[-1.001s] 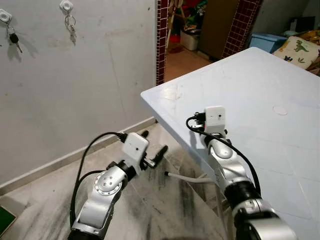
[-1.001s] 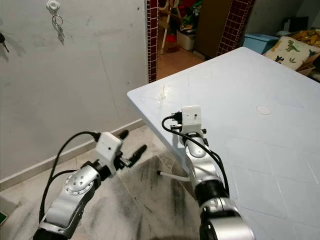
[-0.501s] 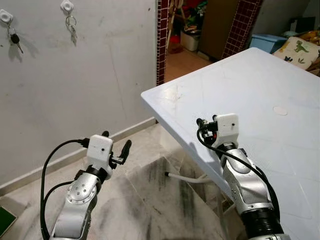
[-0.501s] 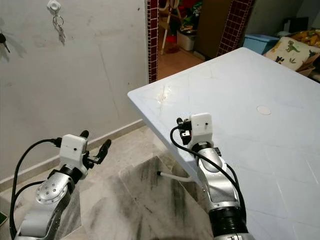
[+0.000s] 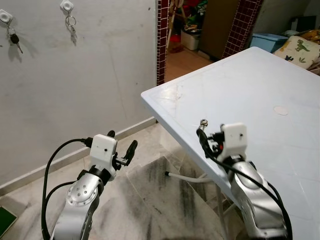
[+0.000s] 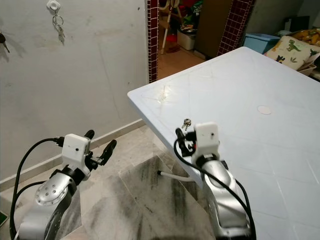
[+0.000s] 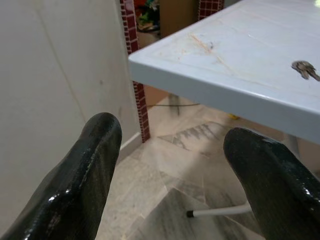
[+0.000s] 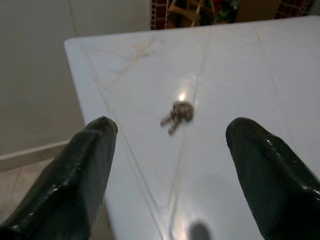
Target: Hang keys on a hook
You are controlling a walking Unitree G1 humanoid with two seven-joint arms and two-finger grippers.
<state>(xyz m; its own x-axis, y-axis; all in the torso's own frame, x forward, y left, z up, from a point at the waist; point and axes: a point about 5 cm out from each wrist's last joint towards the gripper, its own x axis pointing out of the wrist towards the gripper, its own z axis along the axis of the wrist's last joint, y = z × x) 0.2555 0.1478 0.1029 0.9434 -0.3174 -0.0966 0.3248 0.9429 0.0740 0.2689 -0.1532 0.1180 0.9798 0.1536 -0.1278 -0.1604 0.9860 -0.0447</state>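
A small bunch of keys (image 5: 203, 122) lies on the white table (image 5: 260, 85) close to its near-left edge. My right gripper (image 8: 171, 126) hovers just short of the keys (image 8: 177, 113) with its fingers open, the keys lying ahead between them. My left gripper (image 5: 121, 140) is open and empty, held just above table height over the floor beside the table corner; its wrist view catches the keys (image 7: 305, 68) on the tabletop. High on the grey wall are two white hooks: one hook (image 5: 66, 6) carries a key ring, the other hook (image 5: 5, 16) a black-headed key.
A doorway framed by red tiled pillars (image 5: 162, 40) opens behind the table corner. The white foot of a table leg (image 5: 182, 176) lies on the marble floor. A blue bin (image 5: 267, 41) and a dinosaur-print cushion (image 5: 300, 50) sit at the far right.
My right arm has drawn back toward me and to the right, uncovering the keys on the table. My left gripper has swung left, away from the table edge.
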